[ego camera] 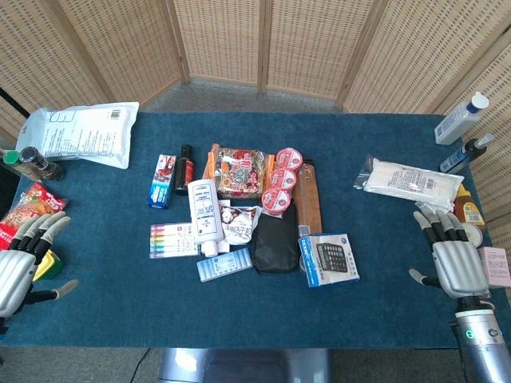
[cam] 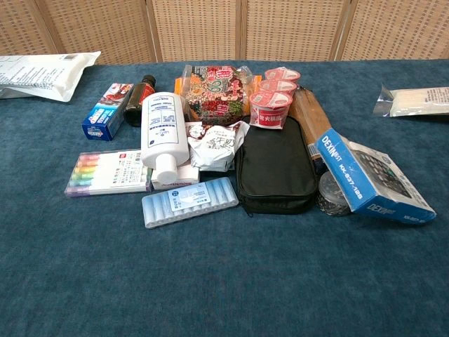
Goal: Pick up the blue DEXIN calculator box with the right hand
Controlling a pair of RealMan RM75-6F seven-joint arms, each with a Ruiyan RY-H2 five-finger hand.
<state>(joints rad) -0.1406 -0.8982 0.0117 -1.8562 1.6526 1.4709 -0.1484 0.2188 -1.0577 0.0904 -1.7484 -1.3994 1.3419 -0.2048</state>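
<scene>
A blue-covered table point(ego camera: 383, 303) is shown from the head view, with a cluster of goods at its centre. The calculator box point(ego camera: 329, 258) lies at the right edge of the cluster, just beside a black pouch point(ego camera: 275, 239); in the chest view it is seen tilted, its right end low on the cloth and its left end propped on a small round object that cannot be identified. "DEXIN" is printed on its blue side.

The right hand point(ego camera: 455, 257) is seen at the table's right edge, well apart from the box, fingers extended and spread, nothing held. The left hand point(ego camera: 22, 263) is placed at the left edge, likewise released with fingers apart and thumb out. Neither hand is shown in the chest view.

Within the cluster are found a white bottle point(ego camera: 204, 214) lying on its side, a marker set point(ego camera: 174, 239) to its left, a pale blue case point(ego camera: 224, 264) in front of it, a snack bag point(ego camera: 239, 171) behind, three red-lidded cups point(ego camera: 282, 179) stacked in a row, and a brown packet point(ego camera: 310, 199) running behind the box. A toothpaste carton point(ego camera: 162, 181) and a dark bottle point(ego camera: 184, 169) lie at the left of the cluster.

A white mailer point(ego camera: 84, 134) is placed at the far left corner, and a clear bag of white material point(ego camera: 411, 182) at the right.
</scene>
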